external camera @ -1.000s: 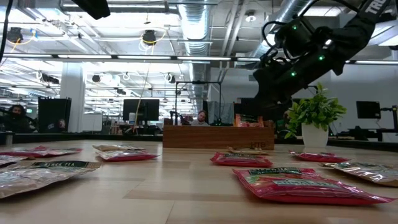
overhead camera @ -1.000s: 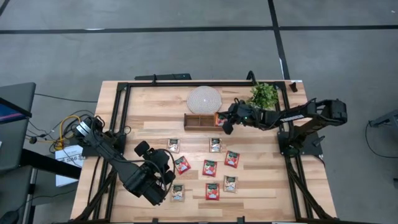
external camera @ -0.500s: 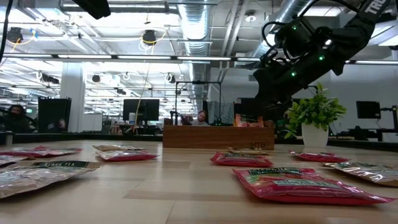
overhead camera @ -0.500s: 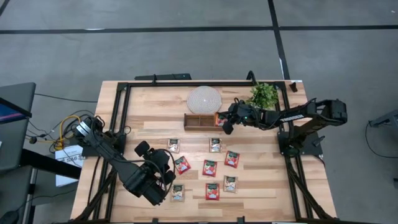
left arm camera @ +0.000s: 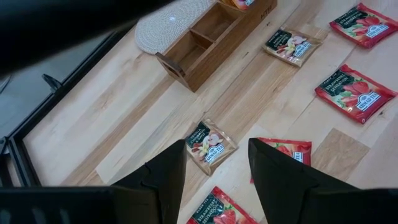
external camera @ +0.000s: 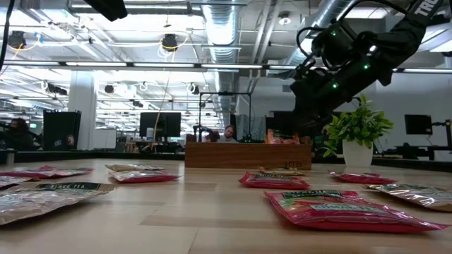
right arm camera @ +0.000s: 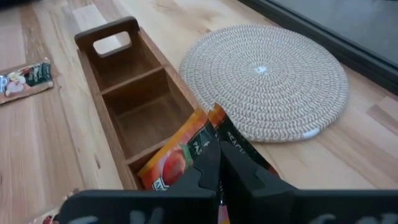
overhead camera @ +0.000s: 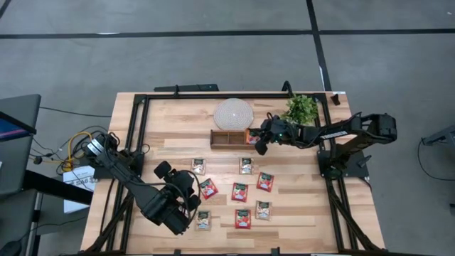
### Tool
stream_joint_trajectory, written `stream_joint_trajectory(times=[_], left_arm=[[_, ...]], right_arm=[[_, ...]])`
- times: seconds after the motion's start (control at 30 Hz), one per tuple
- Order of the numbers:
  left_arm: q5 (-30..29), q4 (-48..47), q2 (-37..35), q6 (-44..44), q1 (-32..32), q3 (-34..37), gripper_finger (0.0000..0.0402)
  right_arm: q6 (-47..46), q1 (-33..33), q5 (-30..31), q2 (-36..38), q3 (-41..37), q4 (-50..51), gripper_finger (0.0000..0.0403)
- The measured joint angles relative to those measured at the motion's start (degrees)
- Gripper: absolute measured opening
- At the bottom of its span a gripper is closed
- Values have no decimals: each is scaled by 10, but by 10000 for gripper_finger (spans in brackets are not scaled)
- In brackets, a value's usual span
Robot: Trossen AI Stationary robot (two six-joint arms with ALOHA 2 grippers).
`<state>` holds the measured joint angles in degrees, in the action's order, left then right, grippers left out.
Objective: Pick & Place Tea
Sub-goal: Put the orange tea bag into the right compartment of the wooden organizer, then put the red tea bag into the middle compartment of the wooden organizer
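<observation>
Pale wooden boards make up the worktop, which is framed by dark rails and set on a grey floor. At its left the left hand is held above the near sachets with its fingers spread and nothing between them; a beige sachet is seen on the boards in the gap. Across the middle the tea sachets are scattered flat and apart from one another, half red, half pale. They are judged to be very light, thin, soft and crinkly, with a slick foil skin, so a pinch across one edge or corner is thought best, since a flat sachet offers little to take from above. Further right the wooden tray lies beside the round woven mat, with a potted plant beyond. At the tray's right-end compartment the right hand is closed; red sachets stand on edge in that compartment just ahead of its tips, though whether one is pinched cannot be told. Against the frame of a second before, almost nothing is changed: both arms and every sachet are found where they were.
</observation>
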<state>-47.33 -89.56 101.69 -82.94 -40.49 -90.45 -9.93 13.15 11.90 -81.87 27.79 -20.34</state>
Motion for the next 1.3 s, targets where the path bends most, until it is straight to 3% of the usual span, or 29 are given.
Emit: stream_joint_trajectory(times=[0.4, 0.77, 1.13, 1.3], left_arm=[[0, 0, 0, 0, 0, 0, 167], [5, 1, 0, 1, 0, 0, 167], [8, 12, 0, 0, 0, 0, 167], [5, 16, 0, -1, 0, 0, 167]], right_arm=[[14, -1, 0, -1, 16, -34, 1], [29, 11, -8, -106, 93, 17, 1], [59, 7, -14, -53, 141, 117, 1], [71, 15, 10, -28, 141, 156, 1]])
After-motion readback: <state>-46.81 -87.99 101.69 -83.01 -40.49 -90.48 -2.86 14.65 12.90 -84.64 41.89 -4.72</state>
